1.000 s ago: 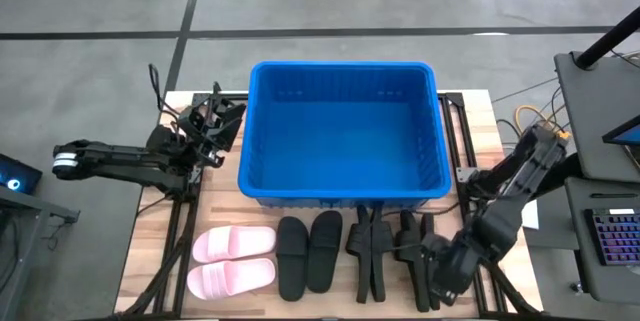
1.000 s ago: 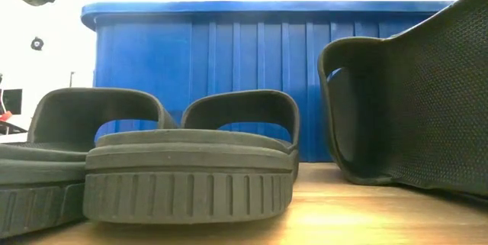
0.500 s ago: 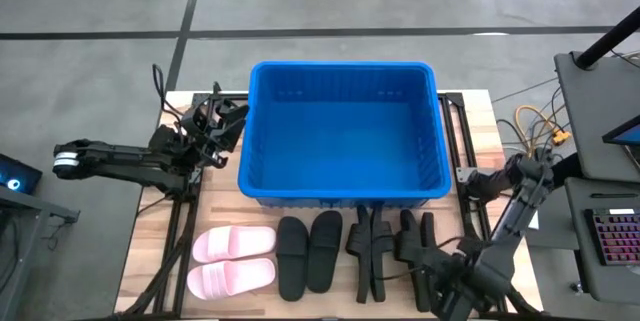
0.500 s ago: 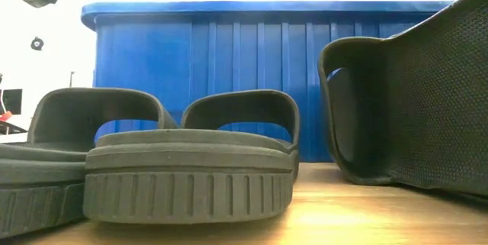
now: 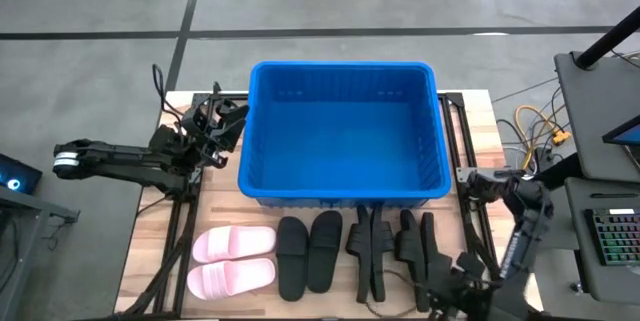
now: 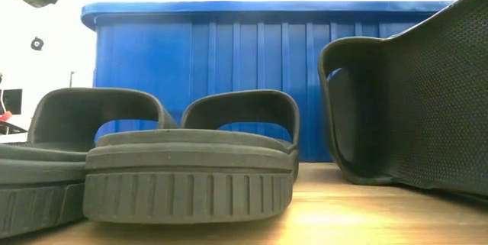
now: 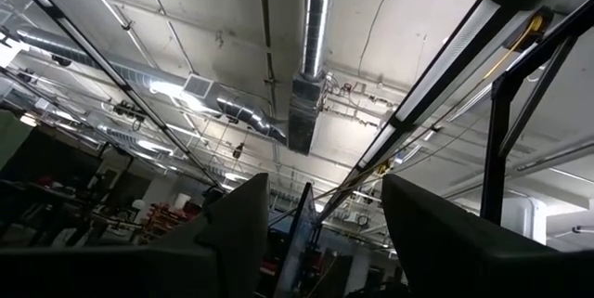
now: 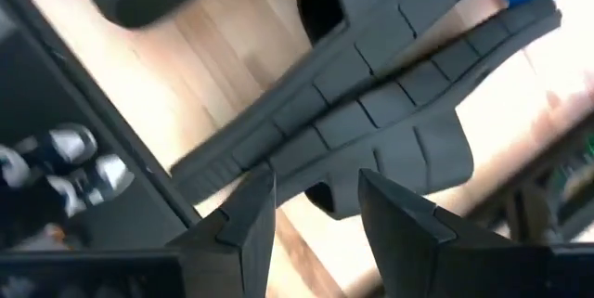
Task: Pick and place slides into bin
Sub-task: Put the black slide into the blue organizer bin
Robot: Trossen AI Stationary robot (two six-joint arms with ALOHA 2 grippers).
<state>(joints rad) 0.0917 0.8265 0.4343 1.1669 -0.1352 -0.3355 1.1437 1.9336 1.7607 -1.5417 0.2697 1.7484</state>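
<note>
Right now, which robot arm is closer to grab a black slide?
The right one. Its gripper is at the table's near edge, right by the black slides, fingers open toward one. The left gripper waits beside the bin, farther from any slide.

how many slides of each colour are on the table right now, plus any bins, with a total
pink slides: 2
black slides: 6 as far as the high view shows (2 flat, 4 on edge)
blue bin: 1
total: 9 things, 8 of them slides
</note>
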